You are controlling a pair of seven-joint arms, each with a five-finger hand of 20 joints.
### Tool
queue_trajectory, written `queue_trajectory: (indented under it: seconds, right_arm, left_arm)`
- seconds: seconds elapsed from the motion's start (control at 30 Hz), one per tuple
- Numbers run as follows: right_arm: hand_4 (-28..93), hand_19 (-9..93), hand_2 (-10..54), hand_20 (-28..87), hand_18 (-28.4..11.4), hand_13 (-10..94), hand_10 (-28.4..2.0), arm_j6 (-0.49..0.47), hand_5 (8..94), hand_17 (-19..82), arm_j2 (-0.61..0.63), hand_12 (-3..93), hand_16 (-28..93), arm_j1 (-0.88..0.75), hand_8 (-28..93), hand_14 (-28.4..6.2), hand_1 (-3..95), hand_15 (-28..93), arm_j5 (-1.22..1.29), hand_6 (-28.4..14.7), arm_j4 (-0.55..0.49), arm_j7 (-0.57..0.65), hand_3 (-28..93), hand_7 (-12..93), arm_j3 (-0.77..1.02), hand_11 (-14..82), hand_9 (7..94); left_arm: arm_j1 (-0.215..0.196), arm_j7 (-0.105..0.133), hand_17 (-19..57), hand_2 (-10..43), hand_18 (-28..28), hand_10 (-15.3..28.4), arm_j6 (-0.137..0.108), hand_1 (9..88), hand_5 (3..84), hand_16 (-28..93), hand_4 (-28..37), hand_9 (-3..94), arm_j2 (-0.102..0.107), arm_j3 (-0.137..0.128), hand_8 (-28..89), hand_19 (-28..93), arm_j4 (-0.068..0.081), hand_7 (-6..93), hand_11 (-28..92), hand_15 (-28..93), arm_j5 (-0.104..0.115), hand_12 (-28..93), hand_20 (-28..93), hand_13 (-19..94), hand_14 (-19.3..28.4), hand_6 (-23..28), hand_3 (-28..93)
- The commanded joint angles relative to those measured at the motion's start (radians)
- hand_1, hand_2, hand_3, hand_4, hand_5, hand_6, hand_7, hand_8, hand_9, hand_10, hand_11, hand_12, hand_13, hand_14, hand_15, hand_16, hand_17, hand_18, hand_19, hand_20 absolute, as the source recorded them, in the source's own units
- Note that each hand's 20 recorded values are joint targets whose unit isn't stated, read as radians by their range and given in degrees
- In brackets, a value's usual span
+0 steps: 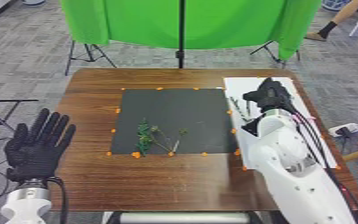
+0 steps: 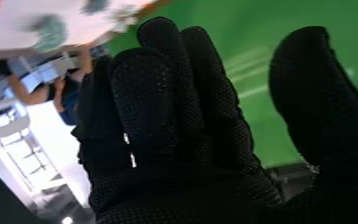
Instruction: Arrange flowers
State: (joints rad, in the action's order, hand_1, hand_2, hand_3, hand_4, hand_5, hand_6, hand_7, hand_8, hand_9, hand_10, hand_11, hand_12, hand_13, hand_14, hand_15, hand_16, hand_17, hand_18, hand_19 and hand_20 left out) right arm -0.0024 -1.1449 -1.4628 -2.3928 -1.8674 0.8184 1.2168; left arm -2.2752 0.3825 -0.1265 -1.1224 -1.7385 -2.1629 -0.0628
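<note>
Head view shows my right hand (image 1: 270,95), empty and unclenched, near slim stems (image 1: 238,106) I judge light, bendy and fragile, best pinched mid-length.

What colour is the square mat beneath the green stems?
The mat is dark grey, seen best in the head view.
</note>
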Motion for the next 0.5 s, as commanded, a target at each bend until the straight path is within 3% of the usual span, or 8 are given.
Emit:
queue_trajectory:
  seconds: [0.03,0.07,0.13,0.17,0.2,0.3,0.5]
  right_arm:
    - [-28,93,-9.5,16,-27.3,66,-21.0,-0.076,69.8,34,0.013,18.5,23,0.160,-11,-14.5,33.4,74,0.011,-10.0,0.171,0.033,74,12,-0.081,22.7,69.2]
    - [-28,93,-9.5,17,-27.5,66,-21.3,-0.103,69.8,34,0.011,18.3,23,0.166,-11,-14.5,33.5,74,0.014,-10.8,0.177,0.033,73,11,-0.081,22.2,68.8]
    - [-28,93,-9.5,17,-27.7,65,-22.1,-0.141,69.5,34,0.009,18.1,23,0.177,-11,-14.8,33.0,74,0.014,-12.0,0.186,0.024,73,9,-0.088,21.5,68.2]
    - [-28,93,-9.5,17,-27.8,65,-22.1,-0.172,69.5,33,0.006,18.1,23,0.182,-11,-14.8,32.7,75,0.013,-12.2,0.192,0.022,72,9,-0.093,21.5,67.9]
    - [-28,93,-9.5,17,-27.9,65,-22.1,-0.197,69.4,33,0.004,18.2,23,0.188,-11,-14.9,32.6,75,0.015,-12.5,0.200,0.024,72,9,-0.100,21.5,67.7]
    - [-28,93,-9.5,18,-28.1,63,-22.8,-0.250,68.2,32,0.001,18.7,23,0.199,-10,-15.3,31.9,75,0.010,-13.4,0.224,0.017,70,8,-0.117,21.8,66.3]
    - [-28,92,-9.5,17,-28.2,61,-23.5,-0.306,66.5,31,-0.027,18.5,22,0.228,-10,-15.7,32.6,75,-0.016,-14.0,0.293,0.005,66,7,-0.150,21.3,64.3]
  left_arm:
    - [0.008,0.017,-6.6,10.7,14.1,15.1,0.025,28.6,45.7,-7,-28.3,41.1,0.004,0.011,-9,36,0.012,8.4,17,27,-0.012,8,11,32,15.2,8.9,79]
    - [0.009,0.017,-6.6,10.6,14.2,15.1,0.026,28.6,45.7,-7,-28.3,41.1,0.007,0.012,-9,36,0.012,8.4,17,27,-0.017,8,11,32,15.2,8.8,79]
    - [0.014,0.016,-6.6,10.6,14.2,15.1,0.033,28.5,45.7,-7,-28.3,41.1,0.014,0.009,-9,36,0.016,8.6,17,27,0.000,8,11,32,15.3,8.7,79]
    - [0.019,0.016,-6.6,10.5,14.2,15.1,0.026,28.5,45.6,-7,-28.3,41.1,0.015,0.009,-9,36,0.017,8.6,17,27,0.005,8,11,32,15.2,8.7,79]
    - [0.025,0.020,-6.6,10.4,14.1,15.0,0.018,28.6,45.6,-7,-28.3,41.1,0.015,0.012,-9,35,0.018,8.6,17,27,0.002,8,11,32,15.2,8.7,79]
    - [0.045,0.021,-6.6,10.3,14.1,15.0,0.031,28.6,45.6,-7,-28.3,41.2,0.016,0.024,-10,35,0.024,8.6,17,27,-0.002,8,11,32,15.3,8.7,79]
    - [0.060,0.015,-6.5,10.3,14.0,15.0,0.031,28.7,45.7,-7,-28.3,41.2,0.018,0.038,-10,35,0.029,8.6,17,27,-0.002,8,11,32,15.2,8.7,79]
